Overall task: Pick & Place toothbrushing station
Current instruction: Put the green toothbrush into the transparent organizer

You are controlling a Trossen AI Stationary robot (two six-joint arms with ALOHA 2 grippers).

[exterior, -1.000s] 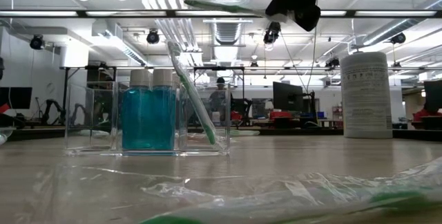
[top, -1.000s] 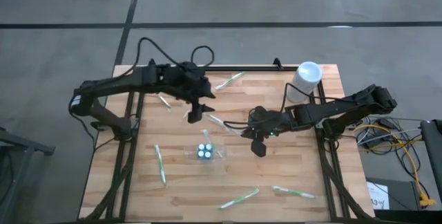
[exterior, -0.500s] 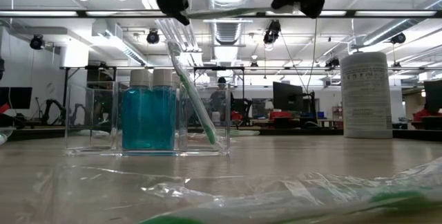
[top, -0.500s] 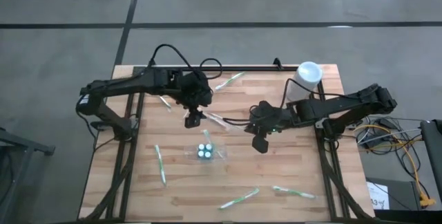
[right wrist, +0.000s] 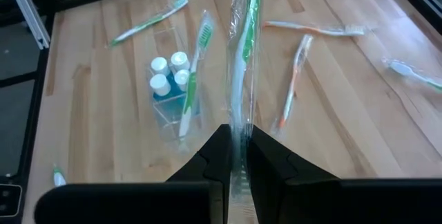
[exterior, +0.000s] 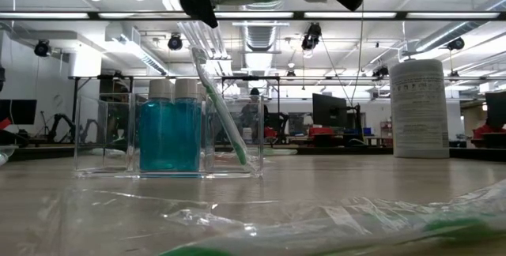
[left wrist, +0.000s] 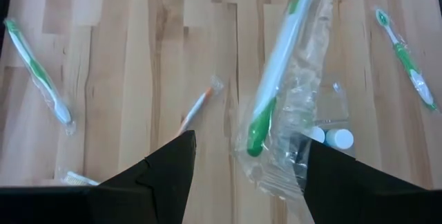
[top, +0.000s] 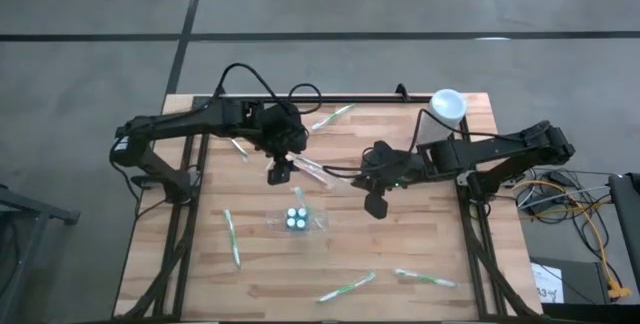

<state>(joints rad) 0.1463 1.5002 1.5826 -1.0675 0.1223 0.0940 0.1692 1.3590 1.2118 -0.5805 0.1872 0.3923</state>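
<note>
**Wrapped toothbrush held between the two hands, above the organizer**

The right hand [right wrist: 237, 156] is sitting near the middle of the high view, a little right of centre, and its fingers are pressed together on one end of a wrapped toothbrush [right wrist: 243, 58]. In the right wrist view the clear wrapper and the green-and-white brush are running straight out from between the two dark fingers.

The left hand [top: 281, 167] is placed just left of centre in the high view, and its fingers are standing apart. In the left wrist view the free end of the wrapped toothbrush [left wrist: 276, 92] is hanging between the two open fingers, but I cannot tell if it is touching either of them.

The important relation is the long axis of the brush. In the high view it is lying roughly across the frame, a little tilted, from the right hand toward the left hand, so it is bridging the gap between them. It is held in the air, not resting on the desk [top: 200, 264].

The clear organizer [top: 296, 220], with the blue bottles and one brush already standing in it, is lying just below this line in the high view, about equally near both hands.

My judgement: the left hand only needs to close on the free end, probably to pull the wrapper.
</note>
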